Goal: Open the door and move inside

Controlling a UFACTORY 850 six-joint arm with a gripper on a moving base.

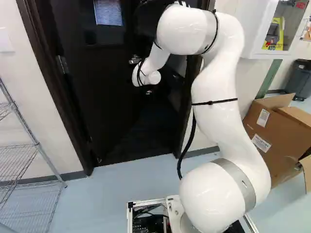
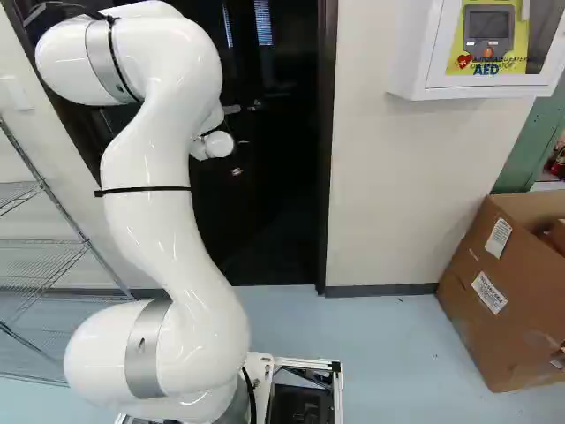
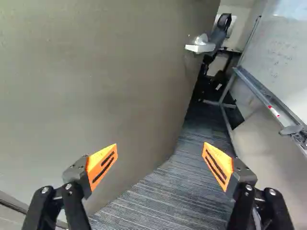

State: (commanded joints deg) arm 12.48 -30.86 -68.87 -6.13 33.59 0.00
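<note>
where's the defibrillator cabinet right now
At the upper right of the right base view, the defibrillator cabinet is mounted on the wall to the right of the dark door frame, higher than the cardboard box.

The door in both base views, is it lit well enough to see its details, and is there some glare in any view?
Left base view: the door is nearly black, its lower part merging into shadow; right base view: equally dark, while the white arm shows glossy highlights; wrist view: pale glare on the whiteboard, and the carpet darkens farther ahead.
</note>
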